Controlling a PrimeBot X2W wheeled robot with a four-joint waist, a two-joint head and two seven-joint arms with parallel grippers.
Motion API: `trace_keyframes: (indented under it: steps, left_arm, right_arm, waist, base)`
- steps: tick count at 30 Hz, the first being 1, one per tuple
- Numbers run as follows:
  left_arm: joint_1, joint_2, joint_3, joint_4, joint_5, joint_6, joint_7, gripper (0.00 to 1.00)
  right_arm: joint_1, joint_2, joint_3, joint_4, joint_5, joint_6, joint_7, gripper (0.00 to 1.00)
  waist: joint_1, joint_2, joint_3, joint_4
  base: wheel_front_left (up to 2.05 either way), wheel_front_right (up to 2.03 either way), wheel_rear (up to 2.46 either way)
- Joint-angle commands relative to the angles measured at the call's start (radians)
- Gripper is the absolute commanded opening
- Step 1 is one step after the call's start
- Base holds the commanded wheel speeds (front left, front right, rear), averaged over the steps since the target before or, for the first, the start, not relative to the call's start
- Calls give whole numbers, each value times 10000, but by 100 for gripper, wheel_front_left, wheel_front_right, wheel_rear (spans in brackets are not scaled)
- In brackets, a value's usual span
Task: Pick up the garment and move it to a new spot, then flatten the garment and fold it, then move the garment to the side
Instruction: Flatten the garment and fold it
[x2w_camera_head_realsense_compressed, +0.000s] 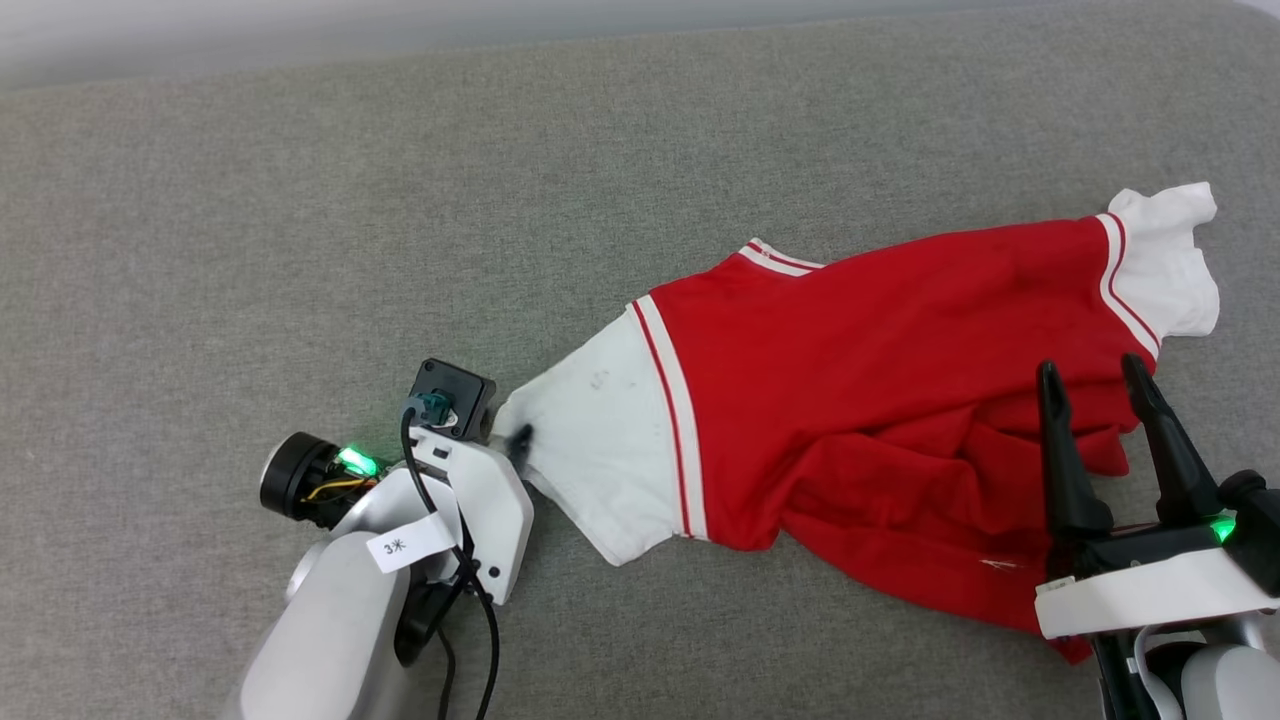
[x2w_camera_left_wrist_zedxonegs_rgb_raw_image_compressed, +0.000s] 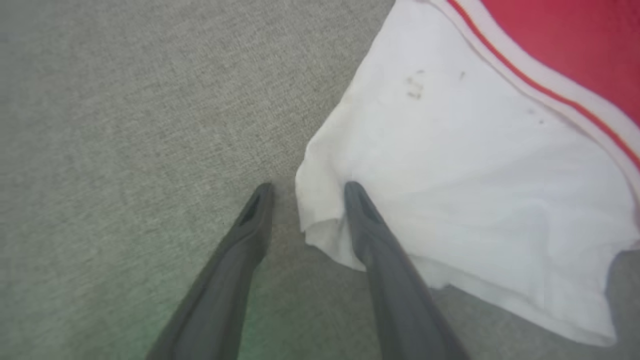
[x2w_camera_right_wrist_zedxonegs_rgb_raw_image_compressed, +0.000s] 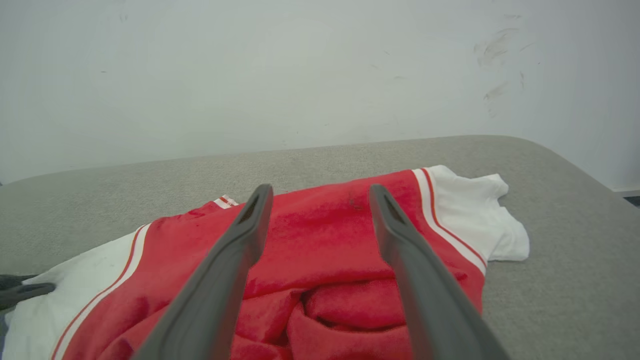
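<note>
Garment (x2w_camera_head_realsense_compressed: 880, 390) on grey surface (x2w_camera_head_realsense_compressed: 300, 200), centre to right of head view. Long axis slants from near sleeve (x2w_camera_head_realsense_compressed: 600, 450) at lower centre to far sleeve (x2w_camera_head_realsense_compressed: 1165, 260) at upper right. Left gripper (x2w_camera_left_wrist_zedxonegs_rgb_raw_image_compressed: 307, 187) at near sleeve: fingers apart, straddling its corner, one tip on cloth, nothing clamped. Right gripper (x2w_camera_head_realsense_compressed: 1091, 368) at lower right, fingers wide apart over bunched red cloth, holding nothing.

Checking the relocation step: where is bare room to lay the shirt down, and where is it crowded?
Bare: the grey surface left of and beyond the garment, up to the wall. Crowded: the right side, where the right tool stands over the garment, and the white sleeve at the left tool.
</note>
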Motion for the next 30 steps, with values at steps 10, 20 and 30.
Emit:
trace_keyframes:
  steps: [10, 20, 30]
  left_arm:
    - [446, 160, 620, 73, -24, 900, -1818, 0]
    - [1043, 690, 1723, -605, -278, 1725, -3558, 0]
    - [2362, 856, 1833, -388, -861, 1545, -2912, 51]
  right_arm:
    - [-15, 26, -98, 325, -175, -7, 150, 100]
    - [275, 71, -14, 640, -149, -7, 571, 100]
    - [443, 179, -96, 985, -140, -7, 904, 100]
  waist:
    - [0, 0, -667, 295]
    - [0, 0, -1480, 744]
    - [0, 0, -1743, 995]
  base:
    - [0, 0, 0]
    - [0, 0, 0]
    - [0, 0, 0]
